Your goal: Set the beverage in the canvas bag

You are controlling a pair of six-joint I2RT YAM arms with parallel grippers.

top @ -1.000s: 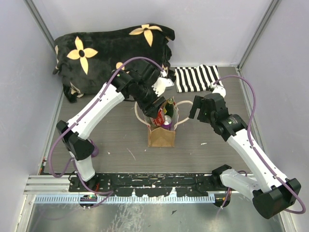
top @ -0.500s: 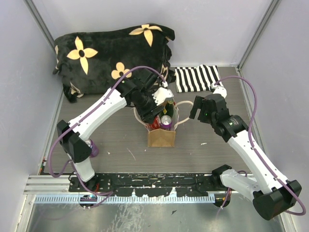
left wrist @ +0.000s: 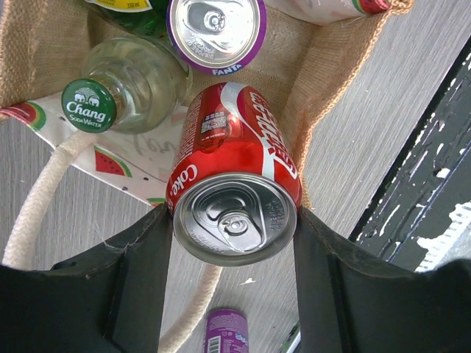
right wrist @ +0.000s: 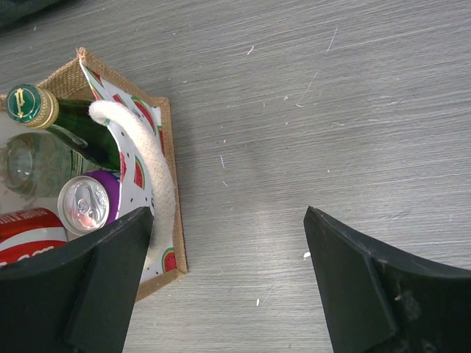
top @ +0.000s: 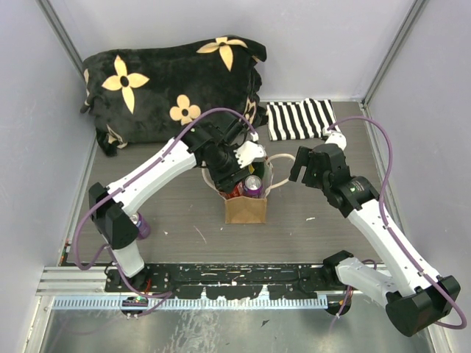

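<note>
The beverage, a red Coke can, hangs tilted with its lower end inside the open canvas bag. My left gripper is shut on the can near its top rim, one finger pressed to each side. From above, the left gripper is over the bag's back-left part and the red can shows beneath it. Next to it in the bag are a purple Fanta can and a Chang water bottle. My right gripper is open and empty over bare table, just right of the bag.
A green bottle also stands in the bag, with a cream rope handle looping over it. A black plush with yellow flowers and a striped cloth lie at the back. Another purple can stands by the left arm's base.
My left wrist has turned and shifted slightly to the front over the bag, the red can still in its grip. The right arm has barely moved.
</note>
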